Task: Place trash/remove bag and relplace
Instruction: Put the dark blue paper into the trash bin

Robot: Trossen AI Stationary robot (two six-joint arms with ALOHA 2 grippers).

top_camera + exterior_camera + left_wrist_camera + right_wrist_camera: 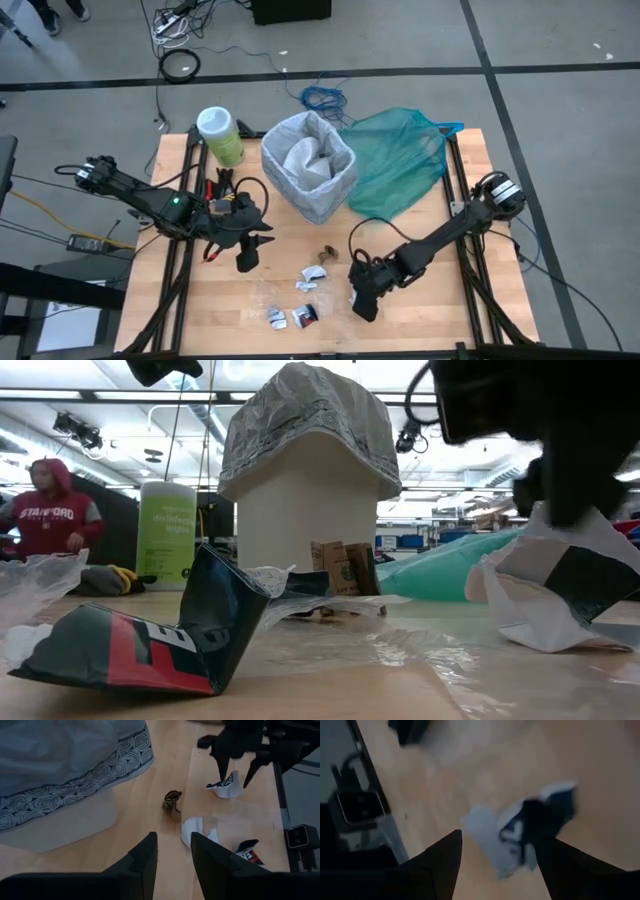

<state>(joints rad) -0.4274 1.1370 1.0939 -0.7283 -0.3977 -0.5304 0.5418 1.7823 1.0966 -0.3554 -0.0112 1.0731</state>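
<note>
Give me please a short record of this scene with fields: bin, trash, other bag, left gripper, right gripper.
bin: white bin at the table's far middle, lined with the pale bag
trash: scraps on the table in front of the bin: brown wad, white paper, dark wrapper
other bag: teal-green bag lying right of the bin
left gripper: left gripper open, empty, above the table left of the scraps
right gripper: right gripper open, over a white-and-dark scrap, nothing gripped
</note>
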